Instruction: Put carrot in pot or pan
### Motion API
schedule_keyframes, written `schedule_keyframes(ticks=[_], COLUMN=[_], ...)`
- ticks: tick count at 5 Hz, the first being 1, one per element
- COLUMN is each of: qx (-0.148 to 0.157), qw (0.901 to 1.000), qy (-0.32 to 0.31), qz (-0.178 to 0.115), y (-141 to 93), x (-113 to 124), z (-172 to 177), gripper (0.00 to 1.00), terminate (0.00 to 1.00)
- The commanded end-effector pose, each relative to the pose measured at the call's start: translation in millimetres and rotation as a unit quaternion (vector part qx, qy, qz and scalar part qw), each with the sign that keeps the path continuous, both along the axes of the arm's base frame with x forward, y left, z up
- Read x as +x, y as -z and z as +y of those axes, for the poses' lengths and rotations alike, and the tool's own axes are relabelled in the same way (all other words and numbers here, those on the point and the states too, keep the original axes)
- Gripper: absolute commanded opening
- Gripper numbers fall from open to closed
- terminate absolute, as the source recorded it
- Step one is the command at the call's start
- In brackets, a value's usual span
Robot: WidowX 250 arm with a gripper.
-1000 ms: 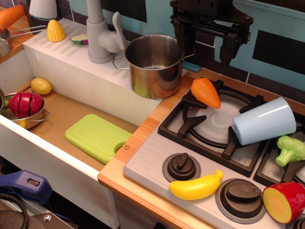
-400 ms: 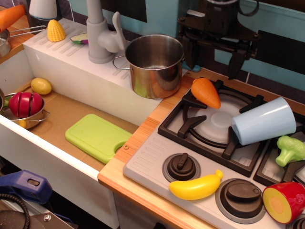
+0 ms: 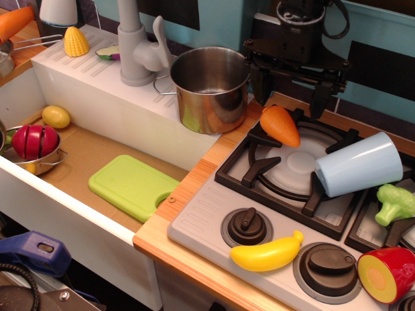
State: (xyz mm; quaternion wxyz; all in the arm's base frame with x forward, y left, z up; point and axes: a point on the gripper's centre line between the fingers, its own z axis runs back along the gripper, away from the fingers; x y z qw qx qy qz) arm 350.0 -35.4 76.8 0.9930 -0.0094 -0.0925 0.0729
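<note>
Nothing is done yet: the carrot [image 3: 280,126] lies on the stove grate just right of the pot [image 3: 209,89], which stands empty. Above the carrot hangs the gripper [image 3: 291,91], jaws spread wide and holding nothing. Grasping, lifting and dropping all remain.

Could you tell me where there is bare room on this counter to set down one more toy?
The sink floor is bare between the lemon and the green board. The wooden strip between board and stove is also bare. The stove is crowded: carrot, cup, broccoli, banana.
</note>
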Motion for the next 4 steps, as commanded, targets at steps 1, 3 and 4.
schedule_keyframes(ticks=[1, 3, 4], qx=[-0.012, -0.014, -0.021], qw=[0.9996, 0.9994, 0.9993], qy=[0.011, 0.017, 0.015], qz=[-0.025, -0.025, -0.025], y=[-7.0, 4.7, 8.6], x=[17.1, 12.8, 7.6], z=[9.4, 16.8, 17.4], gripper=[1.0, 1.0, 1.0], terminate=[0.0, 0.0, 0.0])
